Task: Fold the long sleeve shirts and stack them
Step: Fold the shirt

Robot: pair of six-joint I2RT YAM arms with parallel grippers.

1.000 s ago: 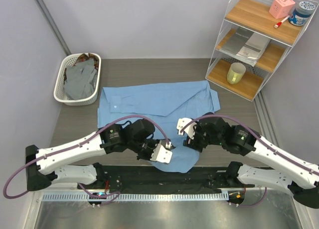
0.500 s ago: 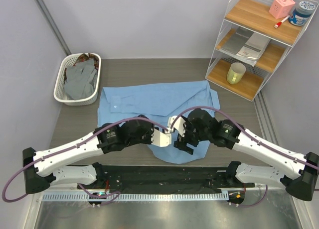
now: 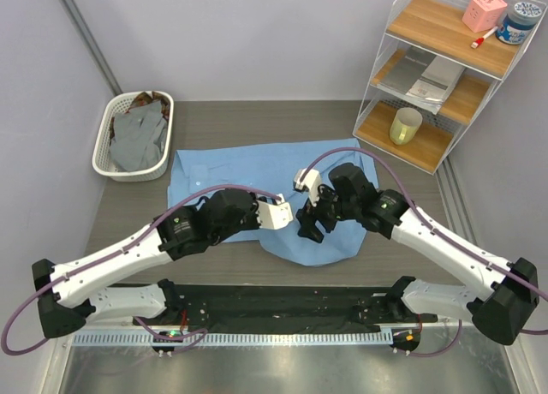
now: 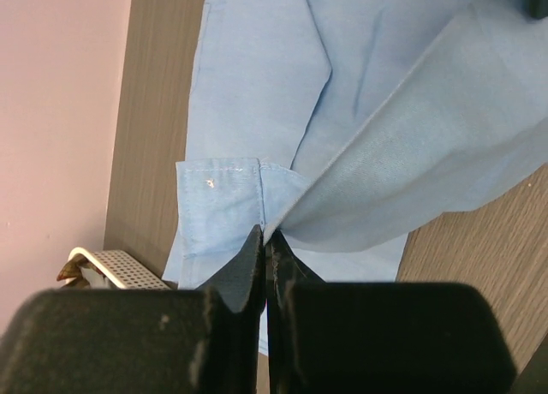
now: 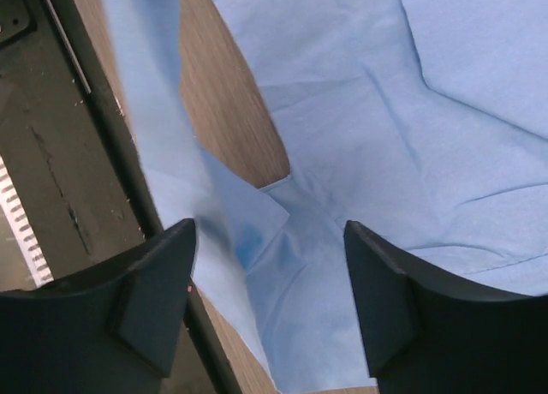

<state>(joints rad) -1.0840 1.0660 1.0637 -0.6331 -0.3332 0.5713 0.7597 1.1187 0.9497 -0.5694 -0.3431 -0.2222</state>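
Shirt [image 3: 248, 167] of light blue lies spread at mid-table [image 3: 128, 210], with its near edge lifted. Left gripper [image 4: 264, 240] is pressed together, pinching a fold of that cloth. Right gripper [image 5: 270, 240] hangs just beside it over the blue cloth, jaws spread, holding nothing. Grey shirt [image 3: 141, 137] lies in the white basket [image 3: 101, 150], far left.

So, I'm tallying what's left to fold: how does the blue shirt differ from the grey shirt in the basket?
The blue shirt lies spread over the table; the grey shirt sits bunched in the white basket. The left gripper is shut on a raised fold of the blue shirt and the right gripper hangs over it, jaws open; nothing touches the grey shirt. Both are plain cloth, neither neatly folded.
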